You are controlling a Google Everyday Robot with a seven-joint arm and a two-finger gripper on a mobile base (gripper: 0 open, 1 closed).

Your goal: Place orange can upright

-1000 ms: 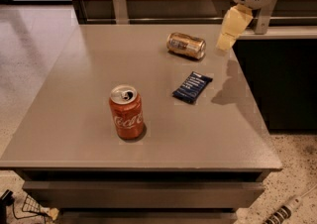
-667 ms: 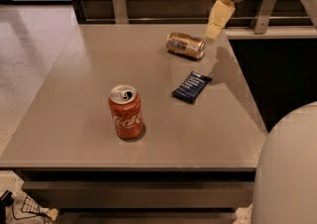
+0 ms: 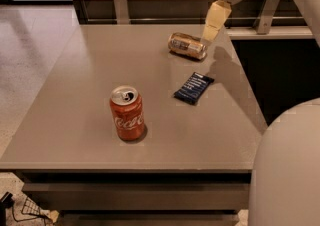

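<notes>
The orange can (image 3: pixel 187 45) lies on its side on the grey table (image 3: pixel 75 95), toward the far right. The gripper (image 3: pixel 212 29) hangs from above at the top right, its pale fingers (image 3: pixel 215 20) pointing down just right of the can's right end, close to it. It holds nothing that I can see.
A red Coca-Cola can (image 3: pixel 127 113) stands upright near the table's front. A dark blue snack packet (image 3: pixel 193 88) lies between the two cans, right of centre. The arm's white body (image 3: pixel 287 170) fills the lower right corner. A rail with metal posts (image 3: pixel 119 2) runs behind the table.
The gripper has moved left and a little down, from right of the can toward the can's right end. The arm's white body has come into the lower right corner. The cans and packet have not moved.
</notes>
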